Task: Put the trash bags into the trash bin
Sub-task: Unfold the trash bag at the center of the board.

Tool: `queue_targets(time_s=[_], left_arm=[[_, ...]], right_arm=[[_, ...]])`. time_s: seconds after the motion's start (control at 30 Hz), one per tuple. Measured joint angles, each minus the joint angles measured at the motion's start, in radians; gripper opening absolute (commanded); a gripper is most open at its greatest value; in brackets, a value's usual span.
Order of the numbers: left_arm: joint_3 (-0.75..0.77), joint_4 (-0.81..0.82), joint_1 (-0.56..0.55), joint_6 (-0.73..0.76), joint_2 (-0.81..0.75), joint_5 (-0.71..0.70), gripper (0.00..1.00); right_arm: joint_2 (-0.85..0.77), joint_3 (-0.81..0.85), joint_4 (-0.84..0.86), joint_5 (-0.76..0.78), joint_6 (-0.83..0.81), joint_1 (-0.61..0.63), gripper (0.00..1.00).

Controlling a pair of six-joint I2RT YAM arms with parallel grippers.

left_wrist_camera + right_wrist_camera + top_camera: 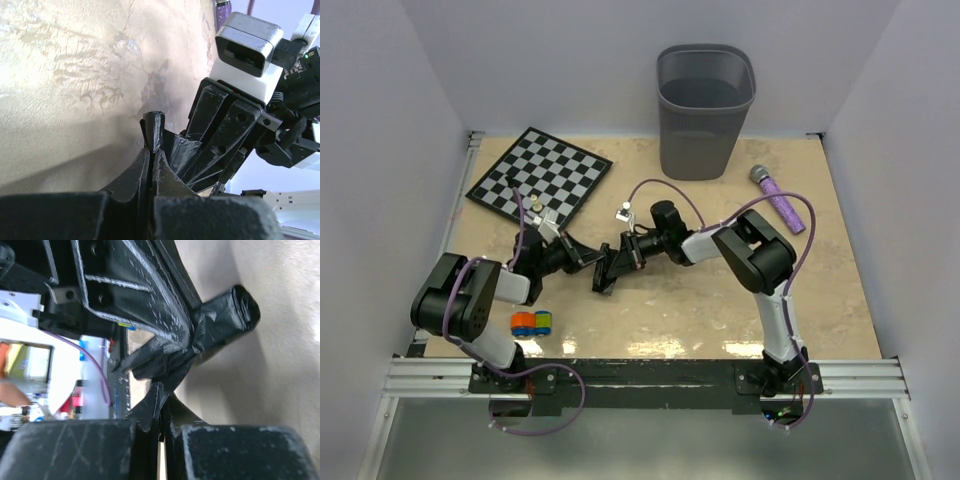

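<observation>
Left wrist, closest in: left gripper [151, 165] pressed together, pinching the trash bags [154, 127], a folded black strip with its rolled end poking out past the fingertips. Just beyond, nose to nose from the opposite side: right gripper [161, 425], likewise nipped shut on the same strip, over the middle of the table [75, 75]. Far back and off to the right, well apart from both: trash bin [692, 145]. Probably a carry for the right arm, the nearer one, once let go on the left.
</observation>
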Motion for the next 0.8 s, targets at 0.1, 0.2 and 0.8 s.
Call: queue_targets(time_s=[0.1, 0.2, 0.8], left_arm=[[0.008, -0.009, 0.000, 0.017, 0.000, -0.008, 0.43], [0.024, -0.059, 0.000, 0.058, 0.000, -0.036, 0.61], [0.047, -0.224, 0.001, 0.239, -0.047, -0.177, 0.63]], right_arm=[[-0.037, 0.016, -0.133, 0.036, -0.108, -0.008, 0.00], [-0.067, 0.084, -0.298, 0.096, -0.241, -0.011, 0.00], [-0.276, 0.491, -1.040, 0.313, -0.953, -0.015, 0.00]])
